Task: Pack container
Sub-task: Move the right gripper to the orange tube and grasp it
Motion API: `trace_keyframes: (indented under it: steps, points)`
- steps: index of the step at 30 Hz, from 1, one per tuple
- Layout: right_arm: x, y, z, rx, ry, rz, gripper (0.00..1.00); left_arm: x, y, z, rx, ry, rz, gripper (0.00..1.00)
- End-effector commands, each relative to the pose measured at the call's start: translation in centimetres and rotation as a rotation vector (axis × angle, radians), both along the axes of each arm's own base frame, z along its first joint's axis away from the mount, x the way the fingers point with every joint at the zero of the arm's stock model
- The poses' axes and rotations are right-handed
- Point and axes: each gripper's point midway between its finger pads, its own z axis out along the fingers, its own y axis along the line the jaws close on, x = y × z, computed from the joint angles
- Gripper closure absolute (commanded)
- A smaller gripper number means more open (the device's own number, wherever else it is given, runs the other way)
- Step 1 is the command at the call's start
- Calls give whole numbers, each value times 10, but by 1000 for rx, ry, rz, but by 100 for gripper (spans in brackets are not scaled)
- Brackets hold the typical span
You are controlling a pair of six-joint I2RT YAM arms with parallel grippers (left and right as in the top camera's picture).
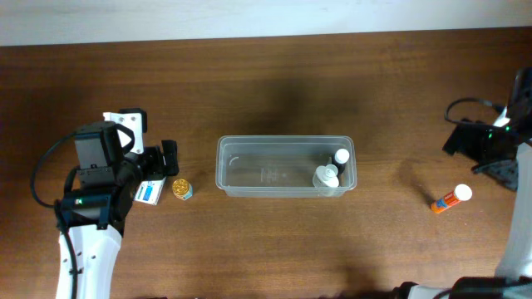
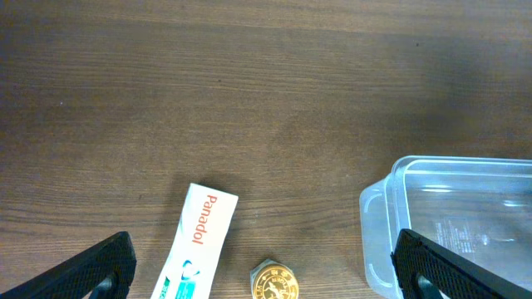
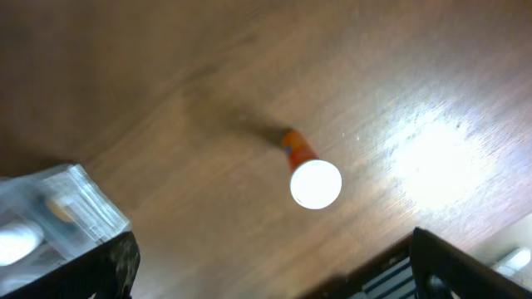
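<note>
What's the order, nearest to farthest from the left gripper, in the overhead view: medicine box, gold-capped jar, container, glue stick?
1. Medicine box and gold-capped jar, both right next to the left gripper: too close to call.
2. Container, mid-table.
3. Glue stick, far across the table, near the other arm.
</note>
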Motion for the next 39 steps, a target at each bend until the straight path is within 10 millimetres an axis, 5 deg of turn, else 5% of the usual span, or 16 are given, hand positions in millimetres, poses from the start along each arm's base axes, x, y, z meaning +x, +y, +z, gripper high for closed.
trace_keyframes:
  steps: [1, 7, 13, 24, 39]
  points:
    - [-12, -7, -35, 53, 57, -21, 4, 3, 1, 9, -5, -21, 2, 1]
    - [-26, -9, -82, 116, 115, -35, 4, 3, 1, 9, -5, -21, 2, 1]
    - [-24, -10, -107, 117, 120, -28, 8, 3, 1, 8, -6, -20, 2, 1]
    - [-22, -12, -110, 115, 117, -28, 59, 0, 0, 5, -7, -2, 2, 1]
    - [-21, -12, -109, 114, 114, -27, 76, 0, 0, 5, -7, -2, 2, 1]
